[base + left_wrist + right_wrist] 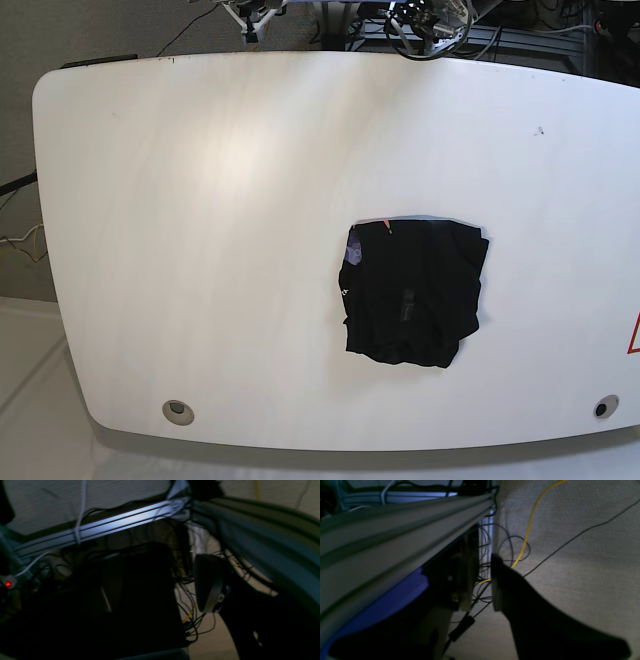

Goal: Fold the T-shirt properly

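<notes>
T-shirt [412, 292] folded on white table [200, 220] (right-centre)

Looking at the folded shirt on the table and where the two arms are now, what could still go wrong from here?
1. The T-shirt lies folded but uneven: its lower edge is bunched, so the fold may slacken or count as untidy.
2. Neither arm shows above the table; both wrist cameras look at loose cables on the floor, which could snag an arm.
3. The right gripper stands slightly open and empty beside the frame rail, so it could bump it.

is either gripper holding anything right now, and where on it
Nothing is held. The T-shirt lies folded on the table, and the right gripper shows an empty gap; nothing shows in the left.
</notes>
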